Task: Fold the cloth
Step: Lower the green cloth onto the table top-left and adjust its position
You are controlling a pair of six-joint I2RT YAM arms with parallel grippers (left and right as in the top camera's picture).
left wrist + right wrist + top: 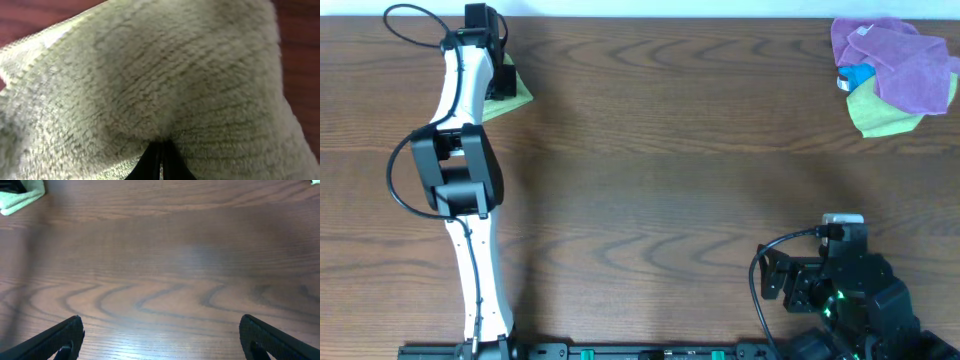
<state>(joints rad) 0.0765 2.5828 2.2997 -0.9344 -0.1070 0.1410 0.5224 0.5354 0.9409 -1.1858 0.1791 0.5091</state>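
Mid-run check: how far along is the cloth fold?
Done: no fold shows; the cloth is bunched at the far left of the table. In hand: the left jaws are pinched shut on it, with fabric filling the left wrist view. Left: the whole fold; the right jaws sit open, well away from the cloth.

Overhead looks down; left wrist sits tight against the cloth.

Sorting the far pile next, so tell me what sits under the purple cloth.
A yellow-green cloth pokes out beneath the purple cloth, with a blue object at its left edge in the overhead view. Anything further underneath is covered.
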